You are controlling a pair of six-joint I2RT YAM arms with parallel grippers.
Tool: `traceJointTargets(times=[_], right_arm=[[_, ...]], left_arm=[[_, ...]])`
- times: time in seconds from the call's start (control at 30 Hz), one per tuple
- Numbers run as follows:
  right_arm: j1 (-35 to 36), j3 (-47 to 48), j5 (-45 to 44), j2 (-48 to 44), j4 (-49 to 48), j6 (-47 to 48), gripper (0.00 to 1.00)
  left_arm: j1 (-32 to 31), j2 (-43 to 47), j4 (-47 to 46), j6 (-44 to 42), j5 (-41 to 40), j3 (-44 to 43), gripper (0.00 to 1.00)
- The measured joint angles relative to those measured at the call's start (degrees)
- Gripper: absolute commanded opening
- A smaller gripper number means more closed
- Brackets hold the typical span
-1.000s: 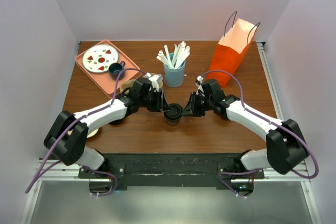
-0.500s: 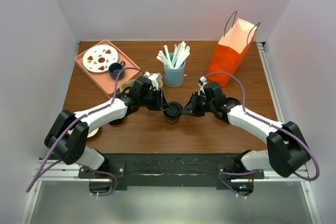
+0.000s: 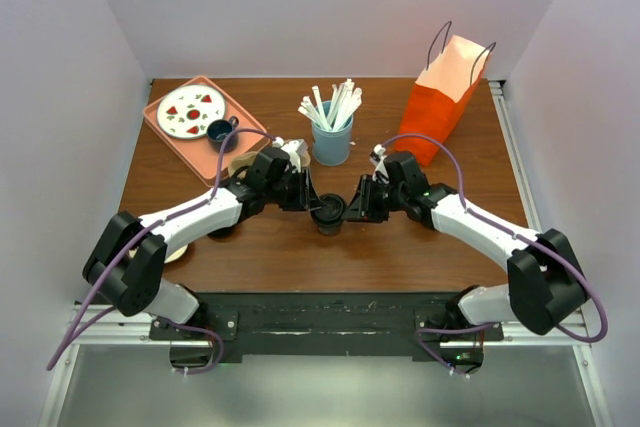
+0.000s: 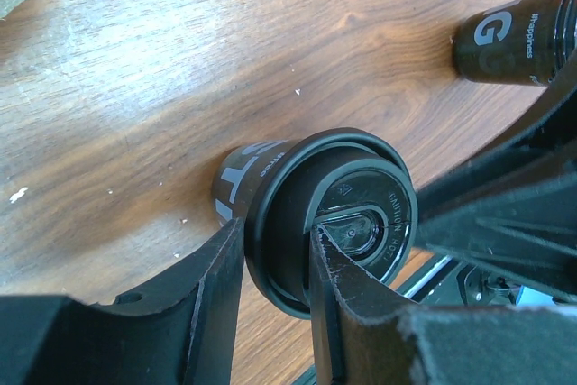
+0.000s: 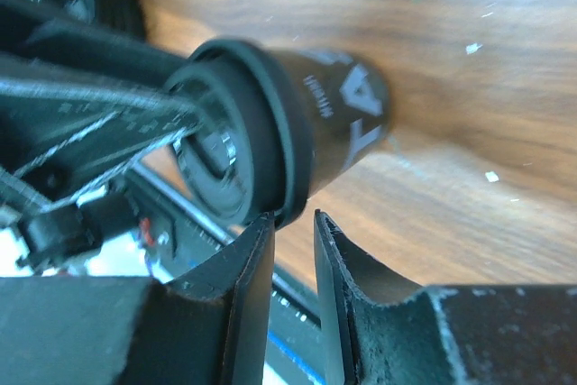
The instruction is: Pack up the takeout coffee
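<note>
At the far left of the wood-grain tabletop (image 3: 400, 257), one salmon-pink tray (image 3: 160, 137) with rounded corners carries one round white plate (image 3: 190, 112) with red fruit print and one small dark mug (image 3: 220, 130). The left tool (image 3: 310, 201) is clamped on the rim of the glossy black lid (image 4: 361, 223). The lid caps one coffee cup (image 3: 329, 215), a matte black cylinder with white lettering, upright mid-tabletop between the two tools. Behind it, one blue tumbler (image 3: 331, 144) holds a bunch of white sticks (image 3: 335, 105). The right tool (image 3: 351, 210) has its fingers narrowly apart, the lid's rim at their tips. One orange paper bag (image 3: 440, 107) stands far right, well apart.
</note>
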State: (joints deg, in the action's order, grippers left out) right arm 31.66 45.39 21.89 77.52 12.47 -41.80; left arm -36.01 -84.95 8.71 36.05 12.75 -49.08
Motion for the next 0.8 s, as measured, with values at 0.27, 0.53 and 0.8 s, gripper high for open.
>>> traceJointTargets(times=[0.27, 0.53, 0.8], right_arm=[[0.07, 0.00, 5.38, 1.29, -0.48, 1.18, 0.28], [0.07, 0.02, 5.77, 2.38, -1.03, 1.18, 0.23], [0.15, -3.08, 4.48, 1.70, -4.59, -1.81, 0.17]], left_arm=[[0.00, -0.17, 0.90, 0.35, -0.37, -0.59, 0.28], [-0.02, -0.22, 1.07, 0.35, -0.37, -0.66, 0.28], [-0.02, -0.24, 1.20, 0.35, -0.35, -0.66, 0.28]])
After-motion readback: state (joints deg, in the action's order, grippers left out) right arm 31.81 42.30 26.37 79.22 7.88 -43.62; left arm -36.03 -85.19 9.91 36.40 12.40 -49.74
